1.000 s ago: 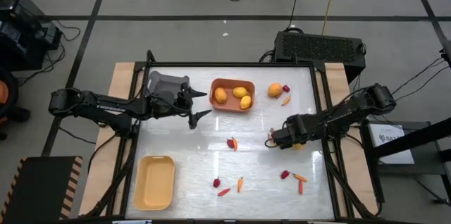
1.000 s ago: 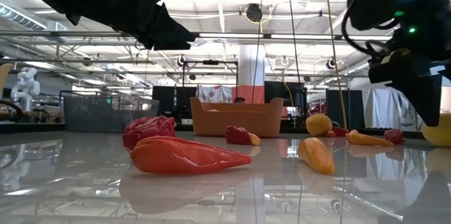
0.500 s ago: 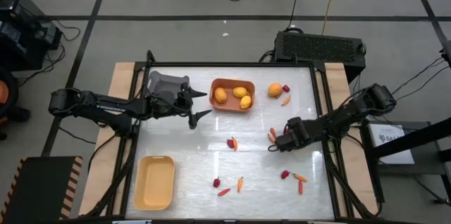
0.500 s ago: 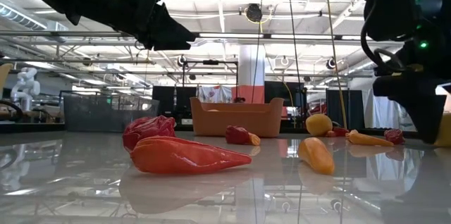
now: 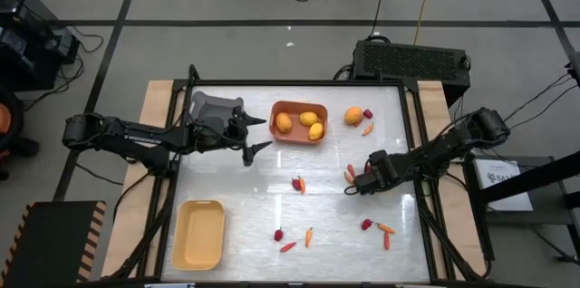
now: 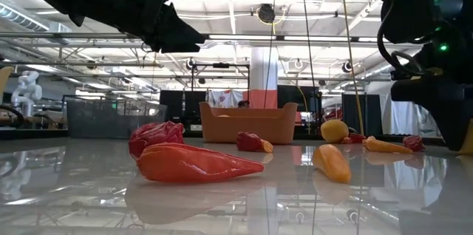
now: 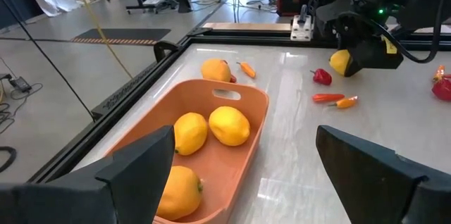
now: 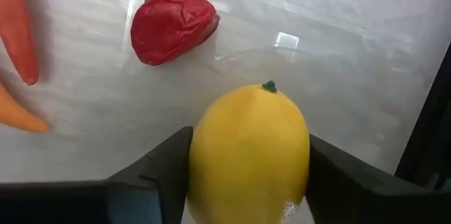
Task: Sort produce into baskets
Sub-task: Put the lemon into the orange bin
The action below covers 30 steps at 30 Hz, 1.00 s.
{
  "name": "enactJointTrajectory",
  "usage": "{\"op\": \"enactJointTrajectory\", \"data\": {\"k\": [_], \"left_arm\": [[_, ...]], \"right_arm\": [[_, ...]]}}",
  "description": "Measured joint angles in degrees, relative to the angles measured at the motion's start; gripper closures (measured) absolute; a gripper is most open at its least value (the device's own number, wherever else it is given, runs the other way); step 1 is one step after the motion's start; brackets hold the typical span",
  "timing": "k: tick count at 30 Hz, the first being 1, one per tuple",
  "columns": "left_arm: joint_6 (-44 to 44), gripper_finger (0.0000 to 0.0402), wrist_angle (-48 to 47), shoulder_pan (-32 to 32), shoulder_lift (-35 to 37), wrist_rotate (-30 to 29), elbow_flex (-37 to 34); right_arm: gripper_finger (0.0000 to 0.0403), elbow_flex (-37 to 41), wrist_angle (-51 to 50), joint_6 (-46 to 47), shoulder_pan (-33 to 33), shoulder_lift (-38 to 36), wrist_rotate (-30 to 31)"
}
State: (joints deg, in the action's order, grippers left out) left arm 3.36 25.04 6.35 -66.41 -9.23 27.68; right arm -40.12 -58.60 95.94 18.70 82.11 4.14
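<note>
My right gripper (image 5: 361, 181) is right of the table's middle, shut on an egg-sized yellow fruit (image 8: 246, 139), which also shows in the left wrist view (image 7: 340, 62). My left gripper (image 5: 264, 134) hangs open and empty between the grey basket (image 5: 213, 107) and the orange basket (image 5: 299, 105), which holds three yellow fruits. The pale yellow basket (image 5: 199, 234) stands at the near left. One more yellow fruit (image 5: 352, 116) lies right of the orange basket. Red and orange peppers lie scattered over the table's middle and near right. My right gripper pinches the yellow fruit between its two fingers by the fruit's two opposite sides (image 8: 201, 155), with its stem end (image 8: 268, 86) pointing away from the wrist. The fingers slant down from the table's right. I cannot tell whether the fruit is clear of the table.
A red pepper (image 8: 173, 23) and two chili peppers (image 5: 350, 173) lie just ahead of my right gripper. More peppers lie at the middle (image 5: 297, 183), the near middle (image 5: 288, 241) and the near right (image 5: 379, 228). Red and orange peppers (image 5: 367, 121) lie beside the loose fruit.
My right gripper has come down a little around the yellow fruit, uncovering the chili peppers beside it. In the high view the fruit is now hidden under the gripper.
</note>
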Motion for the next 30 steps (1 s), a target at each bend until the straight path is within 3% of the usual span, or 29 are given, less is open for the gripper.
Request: {"op": "enactJointTrajectory", "data": {"k": [4, 8, 14, 18, 25, 30], "left_arm": [[0.00, 0.0049, 0.01, 0.00, -0.02, 0.00, 0.00], [0.00, 0.0049, 0.02, 0.00, -0.02, 0.00, 0.00], [0.00, 0.0049, 0.09, 0.00, -0.02, 0.00, 0.00], [-0.02, 0.0049, 0.07, 0.00, -0.02, 0.00, 0.00], [-0.02, 0.0049, -0.02, 0.00, -0.02, 0.00, 0.00], [0.02, 0.0049, -2.83, 0.05, -0.02, 0.00, 0.02]], "right_arm": [[0.0211, -2.01, 0.01, -1.18, -1.09, -1.46, -0.77], [0.0202, -6.92, 0.14, -5.61, -3.53, -3.39, 0.68], [0.0192, -15.89, 4.51, -17.85, -9.21, -4.70, 15.99], [0.0193, -17.81, 16.81, -33.47, -15.13, -3.60, 20.85], [0.0193, -17.81, 44.82, -56.10, -26.26, 3.78, 14.65], [0.0193, -17.81, 57.36, -66.67, -30.28, 10.36, 13.48]]}}
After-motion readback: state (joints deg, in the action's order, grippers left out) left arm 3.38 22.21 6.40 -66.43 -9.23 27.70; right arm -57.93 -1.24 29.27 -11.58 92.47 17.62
